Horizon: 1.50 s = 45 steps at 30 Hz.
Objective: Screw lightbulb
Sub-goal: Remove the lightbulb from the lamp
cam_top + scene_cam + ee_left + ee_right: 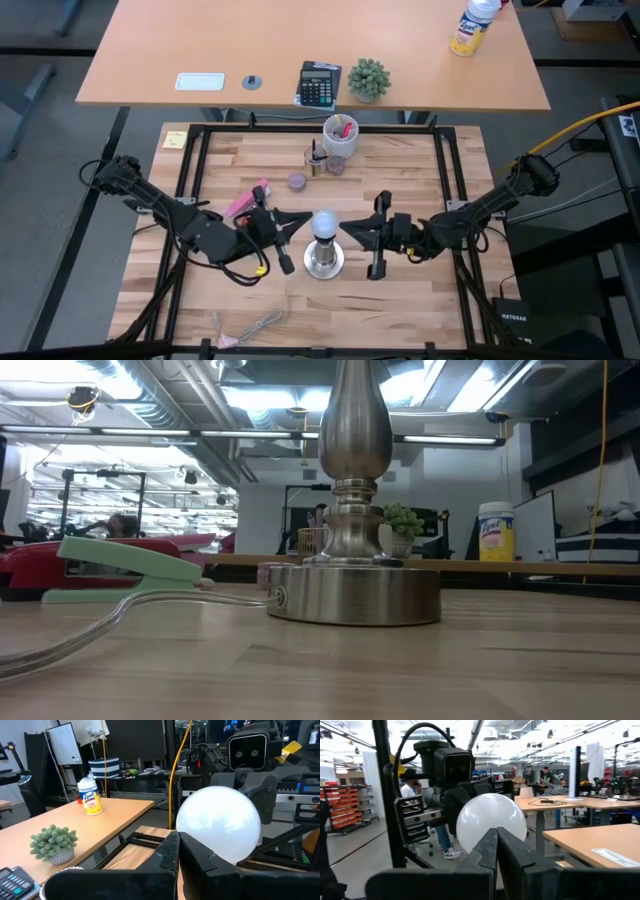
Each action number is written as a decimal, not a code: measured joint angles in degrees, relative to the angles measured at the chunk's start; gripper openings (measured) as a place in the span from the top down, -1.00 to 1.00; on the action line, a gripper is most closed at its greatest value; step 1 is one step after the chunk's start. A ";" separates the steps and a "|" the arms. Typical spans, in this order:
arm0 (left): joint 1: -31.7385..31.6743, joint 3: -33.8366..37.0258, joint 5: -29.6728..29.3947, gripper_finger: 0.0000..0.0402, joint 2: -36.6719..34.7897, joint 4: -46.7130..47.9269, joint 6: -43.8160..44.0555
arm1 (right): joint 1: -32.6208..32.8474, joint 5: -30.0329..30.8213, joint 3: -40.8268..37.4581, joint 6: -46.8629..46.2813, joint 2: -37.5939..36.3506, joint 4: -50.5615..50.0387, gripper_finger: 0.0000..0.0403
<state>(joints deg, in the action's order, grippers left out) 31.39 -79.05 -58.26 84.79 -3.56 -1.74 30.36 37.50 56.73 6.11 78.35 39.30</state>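
As the lightbulb [324, 226] stands upright atop the socket stand [324, 262] | between both empty pinched-together grippers | left gripper [283, 240] and right gripper [364, 238] flank it about equally near.

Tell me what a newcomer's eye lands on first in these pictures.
First the lightbulb, a white globe on top of the silvery socket stand at the middle of the wooden table. Next the two dark arms facing it from either side, the left gripper and the right gripper both shut and level with the bulb. Behind them, a white cup of pens stands near the table's far edge.
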 joint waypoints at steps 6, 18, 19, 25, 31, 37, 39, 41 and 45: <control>0.01 0.00 -0.13 0.99 0.00 0.05 0.11 | -0.45 -0.64 0.00 -0.04 0.00 -0.16 0.93; 1.83 0.00 1.25 0.99 -0.04 -0.30 0.47 | -2.24 0.30 0.00 -0.04 -0.02 -0.41 0.93; 1.99 0.00 1.19 0.99 -0.04 -0.28 0.50 | -2.67 0.30 0.00 -0.04 0.04 -0.62 0.93; 2.33 0.00 0.67 0.99 -0.02 -0.26 1.01 | -4.46 -0.70 0.00 -1.86 0.21 -2.51 0.93; 2.54 0.00 0.31 0.99 0.02 -0.10 1.27 | -5.44 -0.88 0.00 -3.02 0.42 -4.45 0.93; 3.06 0.01 -0.32 0.99 0.02 -1.04 -0.40 | -5.26 1.11 0.00 -0.03 -0.20 -4.40 0.93; 3.17 0.00 -1.23 0.99 0.02 -2.68 -2.22 | -5.18 2.08 0.00 0.41 -0.88 -4.46 0.93; 3.20 0.00 -2.41 0.99 0.02 -3.89 -4.13 | -4.41 2.14 0.00 0.96 -1.97 -4.45 0.93; 3.19 0.00 -4.64 0.99 0.02 -5.23 -7.14 | -2.31 2.13 0.00 3.24 -4.27 -4.19 0.93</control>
<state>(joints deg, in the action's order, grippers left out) 34.58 -79.05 -62.90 84.82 -8.79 -8.88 28.06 39.63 56.73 9.35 74.08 35.10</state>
